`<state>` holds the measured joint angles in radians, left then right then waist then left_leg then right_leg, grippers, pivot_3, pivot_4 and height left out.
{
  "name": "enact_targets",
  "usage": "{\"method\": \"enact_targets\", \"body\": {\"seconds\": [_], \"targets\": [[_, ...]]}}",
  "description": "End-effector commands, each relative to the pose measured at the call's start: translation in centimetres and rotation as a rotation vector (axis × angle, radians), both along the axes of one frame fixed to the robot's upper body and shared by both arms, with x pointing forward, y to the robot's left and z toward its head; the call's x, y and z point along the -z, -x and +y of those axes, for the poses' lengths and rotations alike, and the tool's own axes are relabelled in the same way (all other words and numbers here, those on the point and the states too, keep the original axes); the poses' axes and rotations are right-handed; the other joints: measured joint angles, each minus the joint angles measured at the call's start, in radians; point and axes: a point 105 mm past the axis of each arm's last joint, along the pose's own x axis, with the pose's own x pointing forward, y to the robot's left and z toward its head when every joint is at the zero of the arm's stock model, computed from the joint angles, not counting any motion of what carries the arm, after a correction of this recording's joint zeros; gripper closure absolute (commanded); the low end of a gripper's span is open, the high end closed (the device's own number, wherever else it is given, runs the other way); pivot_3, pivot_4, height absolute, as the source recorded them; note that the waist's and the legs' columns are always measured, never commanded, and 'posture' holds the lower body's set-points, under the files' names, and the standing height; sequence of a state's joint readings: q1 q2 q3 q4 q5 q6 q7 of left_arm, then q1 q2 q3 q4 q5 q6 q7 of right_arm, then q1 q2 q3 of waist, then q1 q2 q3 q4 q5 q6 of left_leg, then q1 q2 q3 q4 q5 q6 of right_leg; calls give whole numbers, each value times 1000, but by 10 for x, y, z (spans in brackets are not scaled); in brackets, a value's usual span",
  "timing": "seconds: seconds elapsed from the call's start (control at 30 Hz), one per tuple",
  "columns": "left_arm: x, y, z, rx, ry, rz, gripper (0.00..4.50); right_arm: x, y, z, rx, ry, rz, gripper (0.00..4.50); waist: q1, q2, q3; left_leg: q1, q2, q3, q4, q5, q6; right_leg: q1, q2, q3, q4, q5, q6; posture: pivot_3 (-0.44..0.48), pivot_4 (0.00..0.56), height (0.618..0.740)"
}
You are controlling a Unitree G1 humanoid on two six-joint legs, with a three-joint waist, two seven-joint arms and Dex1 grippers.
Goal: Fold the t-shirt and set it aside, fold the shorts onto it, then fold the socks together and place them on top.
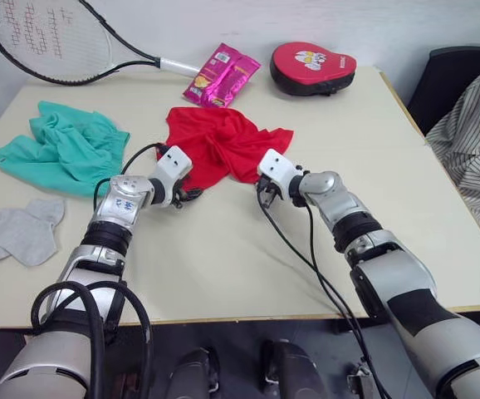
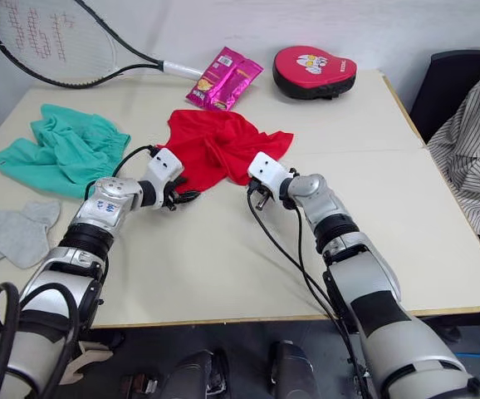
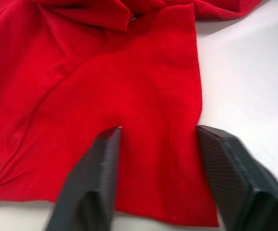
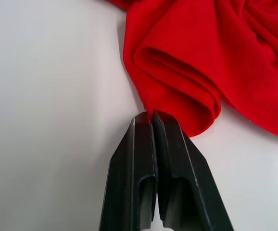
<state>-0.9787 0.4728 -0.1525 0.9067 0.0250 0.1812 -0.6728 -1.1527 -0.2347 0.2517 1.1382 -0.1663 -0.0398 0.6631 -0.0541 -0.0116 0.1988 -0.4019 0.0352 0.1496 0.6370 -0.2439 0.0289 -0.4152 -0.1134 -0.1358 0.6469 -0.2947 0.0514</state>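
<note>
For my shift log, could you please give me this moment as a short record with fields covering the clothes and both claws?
t-shirt: crumpled, unfolded, mid-table
shorts: bunched up, on the robot's left of the t-shirt, apart from it
socks: lying flat near the table's left edge
left claw: open, fingers astride the t-shirt's near hem
right claw: shut, tips at a rolled fold of the t-shirt
other items: racket, snack packet, red pad at the far edge
</note>
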Motion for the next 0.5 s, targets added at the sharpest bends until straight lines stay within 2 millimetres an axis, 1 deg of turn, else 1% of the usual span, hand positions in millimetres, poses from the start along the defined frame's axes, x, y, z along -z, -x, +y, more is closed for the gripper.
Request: {"method": "enact_targets", "body": {"seconds": [0.03, 0.13, 0.17, 0.33, 0.43, 0.5], "targets": [[33, 10, 33, -91, -41, 110, 3341, -12, -2, -2, -5, -16, -20, 4500, -5, 0, 0, 0, 0, 0, 0, 0, 0, 0, 0, 0, 0, 0, 0, 0, 150, 740], [37, 15, 42, -91, -19, 120, 4246, -17, -1, -9, -18, -32, -17, 4500, -10, 0, 0, 1, 1, 0, 0, 0, -1, 0, 0, 0, 1, 0, 0, 0, 150, 740], [36, 16, 45, -93, -11, 111, 4487, -21, -1, -11, -24, -49, -15, 4500, -13, 0, 0, 1, 1, 1, -1, 0, -1, 0, 0, 1, 1, 0, 0, 0, 150, 740], [18, 21, 49, -37, 24, 39, 4487, -35, 6, -21, -80, -102, 4, 4500, -31, 0, 0, 1, 1, 1, -2, 0, -1, 0, 0, 1, 0, 0, 0, 0, 150, 740], [-12, 32, 43, 62, 75, -29, 4487, -44, 17, -36, -125, -113, 3, 4500, -31, 0, 0, 1, 2, 1, -4, 0, -2, -1, 1, 1, -1, 0, -1, 0, 150, 740], [-27, 45, 43, 123, 84, -57, 4487, -47, 28, -46, -160, -108, 12, 4500, -25, 0, 0, -1, 1, 1, -5, 0, -2, -3, 1, 1, -1, 0, -1, 0, 150, 740]]}}
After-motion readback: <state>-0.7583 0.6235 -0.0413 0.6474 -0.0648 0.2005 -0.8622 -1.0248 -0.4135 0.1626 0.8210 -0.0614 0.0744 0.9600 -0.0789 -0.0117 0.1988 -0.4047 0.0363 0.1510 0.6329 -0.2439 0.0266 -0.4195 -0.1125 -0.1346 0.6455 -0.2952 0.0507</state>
